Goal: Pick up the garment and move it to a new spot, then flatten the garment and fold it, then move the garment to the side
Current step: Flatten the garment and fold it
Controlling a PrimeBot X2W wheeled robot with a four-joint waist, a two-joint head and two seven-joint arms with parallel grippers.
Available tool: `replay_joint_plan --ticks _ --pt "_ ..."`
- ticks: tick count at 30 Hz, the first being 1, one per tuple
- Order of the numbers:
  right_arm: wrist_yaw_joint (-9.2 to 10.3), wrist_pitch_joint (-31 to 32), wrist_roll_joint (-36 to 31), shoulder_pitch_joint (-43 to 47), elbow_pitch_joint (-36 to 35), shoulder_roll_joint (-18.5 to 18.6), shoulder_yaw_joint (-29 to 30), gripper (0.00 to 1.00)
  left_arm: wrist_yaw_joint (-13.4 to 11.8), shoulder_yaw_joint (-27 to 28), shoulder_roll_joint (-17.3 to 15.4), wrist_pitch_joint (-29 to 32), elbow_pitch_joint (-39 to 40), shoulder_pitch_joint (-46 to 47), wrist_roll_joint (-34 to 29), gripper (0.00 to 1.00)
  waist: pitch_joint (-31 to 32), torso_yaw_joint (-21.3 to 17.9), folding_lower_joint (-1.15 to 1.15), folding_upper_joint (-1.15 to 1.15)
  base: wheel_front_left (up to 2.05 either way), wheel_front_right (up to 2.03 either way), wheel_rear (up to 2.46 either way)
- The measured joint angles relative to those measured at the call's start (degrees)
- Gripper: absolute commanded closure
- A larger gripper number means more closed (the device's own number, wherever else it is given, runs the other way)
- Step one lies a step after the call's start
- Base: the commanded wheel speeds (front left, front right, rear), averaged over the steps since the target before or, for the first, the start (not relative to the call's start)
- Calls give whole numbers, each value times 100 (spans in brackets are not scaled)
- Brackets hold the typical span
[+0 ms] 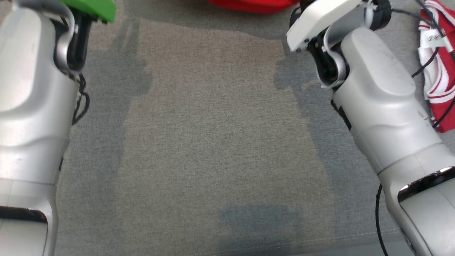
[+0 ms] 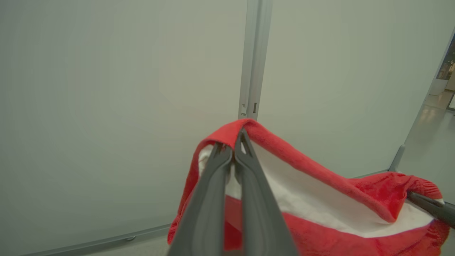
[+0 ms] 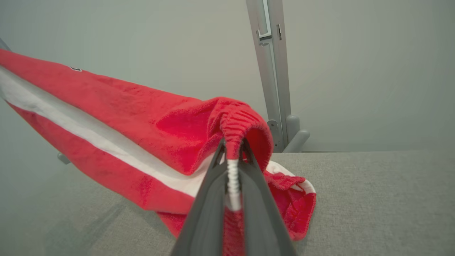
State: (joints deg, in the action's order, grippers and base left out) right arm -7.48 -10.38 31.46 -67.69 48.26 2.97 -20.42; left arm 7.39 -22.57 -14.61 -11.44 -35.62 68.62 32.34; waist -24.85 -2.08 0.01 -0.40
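The garment [image 3: 142, 117] is red terry cloth with a white stripe, and it hangs stretched between my two grippers above the grey fabric surface [image 1: 213, 124]. My right gripper [image 3: 233, 146] is shut on its gathered elastic edge. My left gripper [image 2: 233, 142] is shut on a red hem of the garment [image 2: 376, 188], whose white stripe faces that camera. One dark finger of the right gripper [image 2: 432, 208] shows at the garment's far end. In the head view a strip of the garment [image 1: 254, 5] shows at the top edge between my two pale forearms. A lower fold rests on the surface [image 3: 373, 199].
Another red and white garment [image 1: 439, 71] lies at the right edge of the surface, partly behind my right forearm. A green thing [image 1: 94, 9] sits at the top left. Pale wall panels with a grey post [image 2: 254, 57] stand behind the surface.
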Motion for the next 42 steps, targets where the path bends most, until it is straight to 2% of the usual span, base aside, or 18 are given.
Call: replay_joint_plan --ticks 4,8,12,13,18,23,27,33,42 --pt "0 -212 381 256 305 -21 -509 100 0 -338 -99 -225 -158 -556 414 100 -311 157 1 0 0 0 0" --pt "0 -363 708 430 185 29 -871 100 0 -605 -304 -325 146 -1023 794 100 -460 331 0 0 0 0 0" --pt "0 -437 1092 804 -333 324 -1136 100 0 -638 -550 -335 641 -1658 1177 100 -418 412 0 0 0 0 0" --pt "0 -456 1246 1081 -694 530 -1263 100 0 -580 -638 -352 958 -1976 1317 100 -351 413 0 0 0 0 0" --pt "0 -464 1503 1961 -1685 1028 -1299 100 0 -198 -723 -353 1663 -2986 1407 100 -136 402 0 0 0 0 0" --pt "0 -468 1490 3178 -2731 1344 -1123 100 0 188 -515 -359 2238 -4280 1454 100 127 429 0 0 0 0 0" --pt "0 -468 1357 4205 -3228 1354 -916 100 0 381 -244 -359 2464 -5232 1502 100 366 465 -1 0 0 0 0" --pt "0 -468 1107 5432 -3687 1140 -647 100 0 600 147 -359 2729 -6243 1450 100 777 489 -1 0 0 0 0" --pt "0 -399 966 6522 -4023 1151 -859 100 0 964 401 -359 3141 -7458 1299 100 1450 420 -1 0 0 0 0"
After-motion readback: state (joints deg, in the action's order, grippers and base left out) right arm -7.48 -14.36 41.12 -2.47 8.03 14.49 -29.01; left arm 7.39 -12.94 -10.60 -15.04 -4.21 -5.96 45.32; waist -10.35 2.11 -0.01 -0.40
